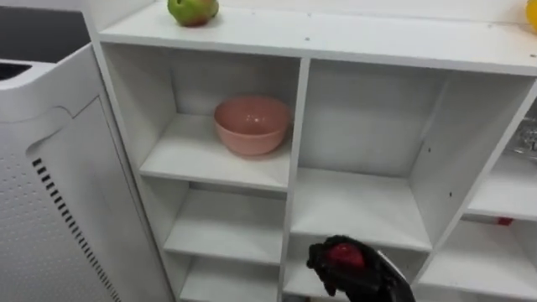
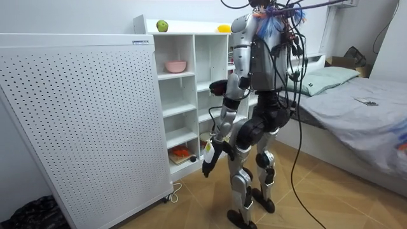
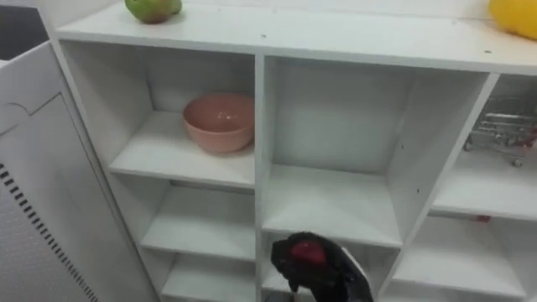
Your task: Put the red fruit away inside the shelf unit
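Observation:
My right hand (image 1: 370, 278) is low in front of the white closet (image 1: 295, 126), shut on a red fruit (image 1: 345, 253). It hovers before the middle column, just below the second shelf (image 1: 361, 210). A green apple (image 1: 193, 10) lies on the closet's top at the left, and a yellow fruit (image 3: 513, 15) lies on the top at the right. A pink bowl (image 1: 252, 124) stands in the upper left compartment. In the room view I stand facing the closet, my left hand (image 2: 206, 166) hanging by my thigh.
A tall white perforated panel (image 1: 50, 210) stands close on my left. A wire basket (image 3: 503, 130) sits in the right compartment. Orange things (image 2: 181, 152) lie on a low shelf. A bed (image 2: 356, 108) is behind me.

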{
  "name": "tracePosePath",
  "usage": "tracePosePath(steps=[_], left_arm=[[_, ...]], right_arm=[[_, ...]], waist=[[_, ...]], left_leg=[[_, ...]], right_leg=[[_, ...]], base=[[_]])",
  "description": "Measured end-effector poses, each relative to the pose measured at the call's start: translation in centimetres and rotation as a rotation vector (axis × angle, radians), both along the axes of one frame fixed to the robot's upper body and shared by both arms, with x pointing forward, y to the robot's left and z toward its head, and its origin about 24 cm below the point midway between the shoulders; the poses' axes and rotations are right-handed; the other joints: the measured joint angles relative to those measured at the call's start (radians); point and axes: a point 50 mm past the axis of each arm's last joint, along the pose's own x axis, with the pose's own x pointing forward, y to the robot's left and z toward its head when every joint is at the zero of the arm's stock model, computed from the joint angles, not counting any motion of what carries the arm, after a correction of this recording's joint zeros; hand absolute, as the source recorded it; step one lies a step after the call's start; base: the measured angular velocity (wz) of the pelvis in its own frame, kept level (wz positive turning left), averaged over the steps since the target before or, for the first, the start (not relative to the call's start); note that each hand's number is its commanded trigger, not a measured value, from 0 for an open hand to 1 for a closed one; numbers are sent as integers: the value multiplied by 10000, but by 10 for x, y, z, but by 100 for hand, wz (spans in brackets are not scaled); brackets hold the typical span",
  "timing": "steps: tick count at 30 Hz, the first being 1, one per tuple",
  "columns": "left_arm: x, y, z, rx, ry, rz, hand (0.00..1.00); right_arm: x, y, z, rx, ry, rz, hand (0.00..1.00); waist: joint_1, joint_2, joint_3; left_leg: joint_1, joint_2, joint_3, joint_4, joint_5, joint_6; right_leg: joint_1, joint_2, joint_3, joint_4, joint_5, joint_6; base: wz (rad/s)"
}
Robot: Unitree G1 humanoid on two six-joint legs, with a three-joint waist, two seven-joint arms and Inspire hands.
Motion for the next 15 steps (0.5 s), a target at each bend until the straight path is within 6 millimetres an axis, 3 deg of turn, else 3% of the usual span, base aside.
tracePosePath(steps=[3, 11, 15], left_arm=[[9, -3, 2, -229, -312, 349, 0], [12, -9, 3, -352, -937, 912, 0], [2, -14, 0, -297, -810, 779, 0]], right_arm=[[3, -4, -5, 883, 433, -674, 100], [4, -5, -10, 3880, 1164, -2242, 100], [19, -15, 4, 4918, 839, -2911, 100]], waist=[[-2, 90, 149], [362, 92, 221], [512, 92, 227]], left_leg=[[-773, -110, 5, 292, 84, 105], [-2726, -228, 10, 811, 311, 184], [-3575, -267, 21, 1103, 331, 215]], right_leg=[[-739, -190, -67, 379, -90, -47], [-2773, -419, -76, 1176, -48, -164], [-3660, -614, -87, 1588, -111, -223]], base=[[10], [7], [5]])
